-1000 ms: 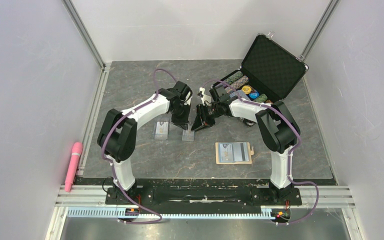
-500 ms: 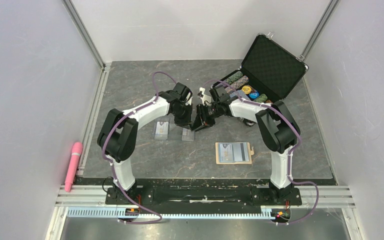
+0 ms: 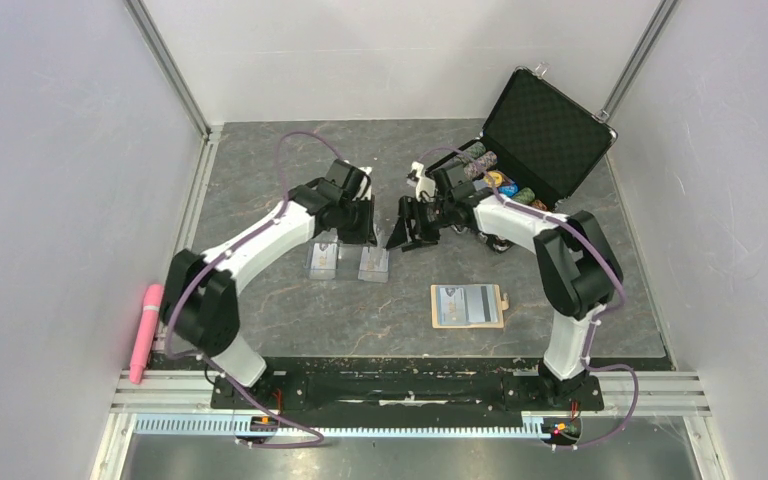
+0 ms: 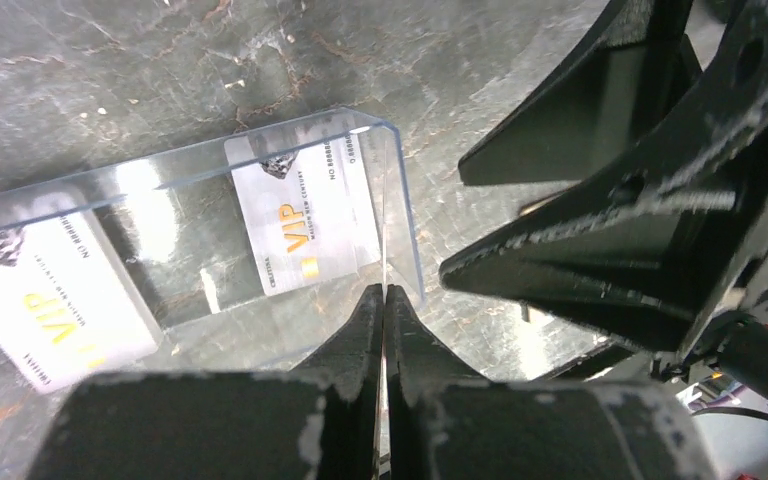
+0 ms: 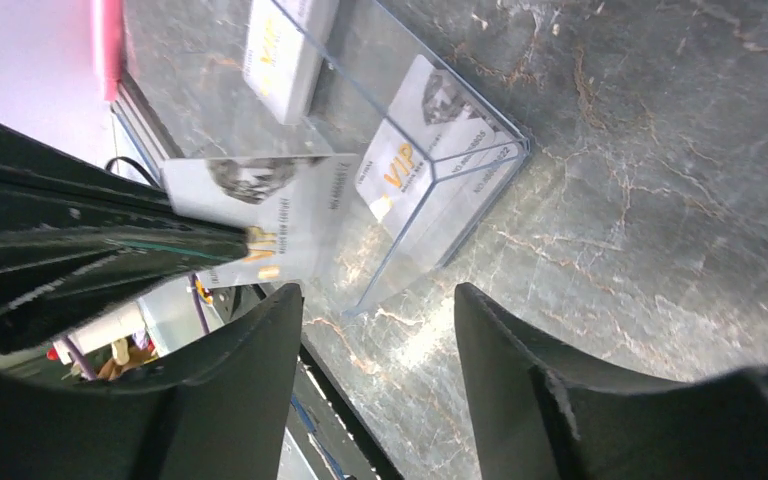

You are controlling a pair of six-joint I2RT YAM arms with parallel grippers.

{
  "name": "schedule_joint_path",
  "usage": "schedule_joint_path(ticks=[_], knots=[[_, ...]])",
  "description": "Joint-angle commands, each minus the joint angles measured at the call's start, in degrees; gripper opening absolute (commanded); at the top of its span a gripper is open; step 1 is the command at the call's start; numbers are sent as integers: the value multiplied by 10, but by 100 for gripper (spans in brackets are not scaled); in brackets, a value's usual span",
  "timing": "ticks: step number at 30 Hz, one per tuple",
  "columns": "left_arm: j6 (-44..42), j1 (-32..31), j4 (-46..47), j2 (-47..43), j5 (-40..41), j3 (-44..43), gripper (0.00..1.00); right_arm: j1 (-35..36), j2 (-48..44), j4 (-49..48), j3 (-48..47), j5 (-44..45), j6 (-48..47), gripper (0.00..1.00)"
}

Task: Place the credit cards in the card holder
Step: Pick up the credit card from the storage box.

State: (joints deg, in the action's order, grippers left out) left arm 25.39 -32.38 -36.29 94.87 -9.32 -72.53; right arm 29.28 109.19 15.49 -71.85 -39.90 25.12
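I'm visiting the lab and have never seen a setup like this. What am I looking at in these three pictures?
Two robot arms are bolted to a table. The wide picture comes from a fixed camera above and behind them, showing the left arm and right arm. The other two come from a camera on each wrist. The left arm's fingers are shut on a credit card, seen edge-on in its own view. The right arm's fingers are open and empty. On the table lie clear boxes with more cards, an open tan card holder, an open black case of poker chips and, at the left edge, a pink object.
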Motion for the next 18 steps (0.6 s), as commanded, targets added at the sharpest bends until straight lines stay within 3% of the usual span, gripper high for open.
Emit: schedule_joint_path(ticks=[1, 6, 11, 15, 18], knots=[[28, -2, 49, -93, 17, 38, 2, -14, -71, -26, 21, 17, 9, 63], [56, -2, 146, -154, -70, 111, 2, -45, -116, -23, 72, 20, -2, 69], [157, -6, 303, -176, -159, 204, 2, -107, -177, 22, 142, 48, -48, 73], [248, -23, 450, -173, -181, 274, 2, -168, -228, 91, 189, 110, -101, 75], [276, -54, 492, -151, -180, 284, 2, -202, -255, 156, 204, 201, -145, 72]])
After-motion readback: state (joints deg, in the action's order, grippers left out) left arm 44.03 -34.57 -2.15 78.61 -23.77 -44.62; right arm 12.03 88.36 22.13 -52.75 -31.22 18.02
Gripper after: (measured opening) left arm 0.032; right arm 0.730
